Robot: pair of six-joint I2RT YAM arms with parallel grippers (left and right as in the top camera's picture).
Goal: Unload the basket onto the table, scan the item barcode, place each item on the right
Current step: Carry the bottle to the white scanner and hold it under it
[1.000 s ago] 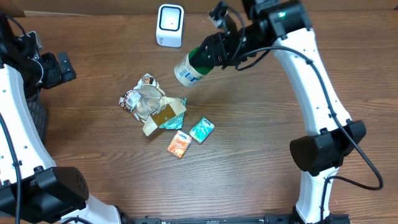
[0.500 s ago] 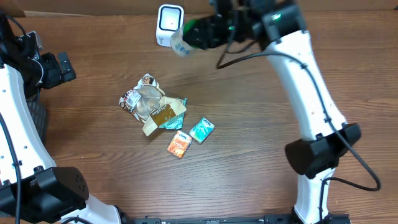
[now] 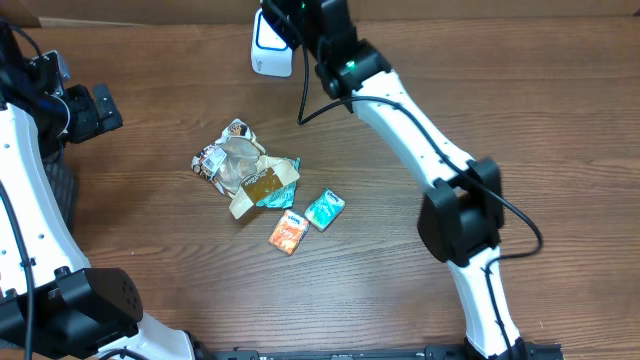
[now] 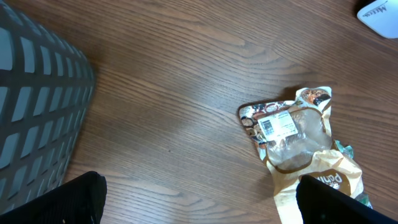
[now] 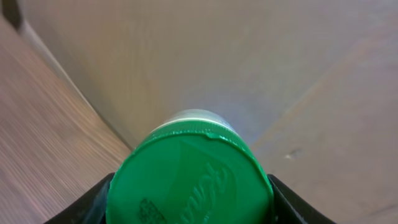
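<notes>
While the right gripper [image 5: 189,200] is clamped on the green-capped bottle [image 5: 189,177], its two dark fingers [image 5: 93,200] press the cap's sides from left and right. In the right wrist view the round green cap faces straight into the lens and fills the lower middle of the picture. The bottle's long axis therefore runs directly away from the camera, cap end nearest the wrist. Only a pale sliver of the body shows past the cap's upper rim. Beyond it lies a blurred pale surface with brown wood grain to the left; what the far end points at I cannot tell.

From overhead, the right arm stretches across to the far edge of the counter [image 3: 420,90]. The right gripper [image 3: 300,14] sits just beside the white scanner [image 3: 272,42], at its right, and the arm's wrist hides the bottle itself.

The left gripper [image 4: 199,208] hangs over the left side of the counter with its fingers spread wide apart and nothing between them. Near it stands a grey mesh basket [image 4: 37,112].

A crumpled snack wrapper [image 3: 240,165] lies mid-counter, label side up. Just to its lower right lie a teal packet [image 3: 324,209] and an orange packet [image 3: 287,232], touching each other.
</notes>
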